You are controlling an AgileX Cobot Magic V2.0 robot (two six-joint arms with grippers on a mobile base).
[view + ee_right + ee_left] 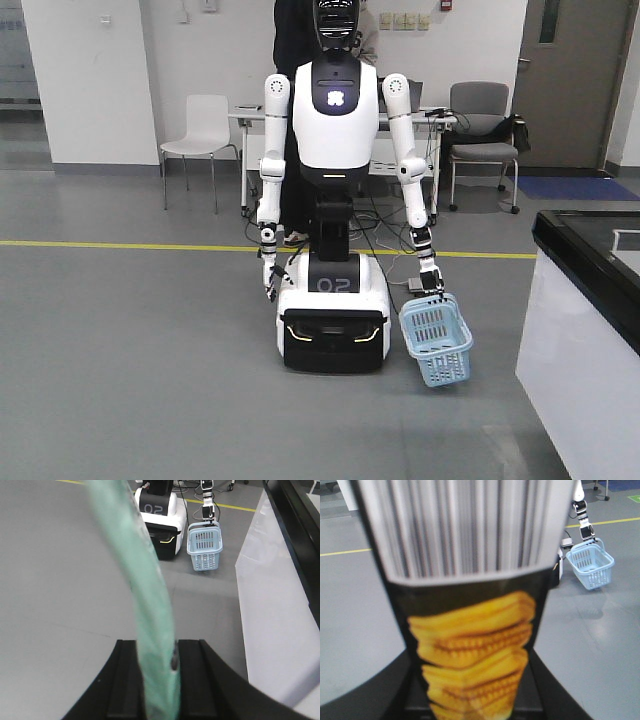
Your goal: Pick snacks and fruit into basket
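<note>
– Pouches in both grippers, we note. Our left gripper [475,697] is clamped on a dark chip pouch [472,640] with a silver top; our right gripper [160,680] pinches a teal pouch [145,580], seen edge-on.
– Agreed. The front view shows neither. There we see only a white robot [335,130] hanging the pale blue basket [436,340] low beside its base.
– Both wrist views catch that basket small, well apart from the pouches. Only the right wrist shows it near a white counter [270,610].

The pale blue lattice plastic basket [436,340] looked matt. The black-and-silver foil snack pouch [470,630] shone glossy; the thin teal film pouch [150,605] looked smooth, faintly creased. The grey floor [130,380] was smooth.
</note>
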